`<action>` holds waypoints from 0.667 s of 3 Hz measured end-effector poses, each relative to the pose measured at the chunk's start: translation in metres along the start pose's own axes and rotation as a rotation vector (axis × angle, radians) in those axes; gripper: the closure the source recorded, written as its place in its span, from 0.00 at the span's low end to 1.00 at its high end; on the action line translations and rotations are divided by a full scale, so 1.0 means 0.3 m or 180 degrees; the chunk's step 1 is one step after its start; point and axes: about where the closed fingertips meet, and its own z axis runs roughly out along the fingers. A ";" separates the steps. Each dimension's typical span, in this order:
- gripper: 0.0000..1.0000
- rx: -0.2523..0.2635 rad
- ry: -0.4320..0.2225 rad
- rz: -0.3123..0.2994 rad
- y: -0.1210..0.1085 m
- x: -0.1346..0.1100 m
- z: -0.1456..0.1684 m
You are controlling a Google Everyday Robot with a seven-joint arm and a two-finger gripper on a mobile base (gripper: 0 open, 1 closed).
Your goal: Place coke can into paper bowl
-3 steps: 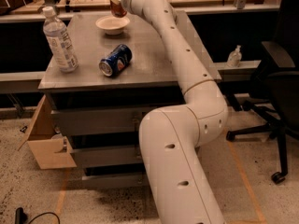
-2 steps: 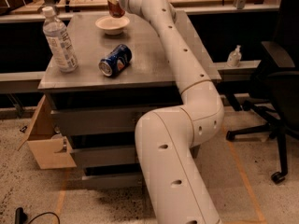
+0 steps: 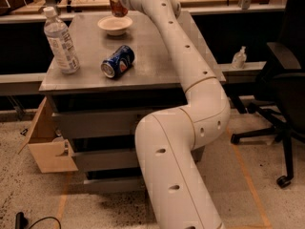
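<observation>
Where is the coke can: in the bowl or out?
Out. The pincer, at the far edge of the table, is opening around the can above the bowl, which looks empty.

We see the gripper (image 3: 116, 3), jaws opening around the can (image 3: 119, 10), a touch lower over the bowl's (image 3: 115, 26) far rim than a second ago, the arm's (image 3: 176, 175) thick lower link swung left

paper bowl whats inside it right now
Nothing shows inside the paper bowl; its near inner wall is hidden by the rim. The coke can hangs above its far edge, the tool opening around it.
</observation>
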 end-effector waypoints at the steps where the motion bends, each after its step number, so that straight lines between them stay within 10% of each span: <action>1: 0.35 -0.0008 0.0023 -0.0042 0.022 -0.004 0.014; 2: 0.11 0.0007 0.0055 -0.0014 0.025 0.011 0.023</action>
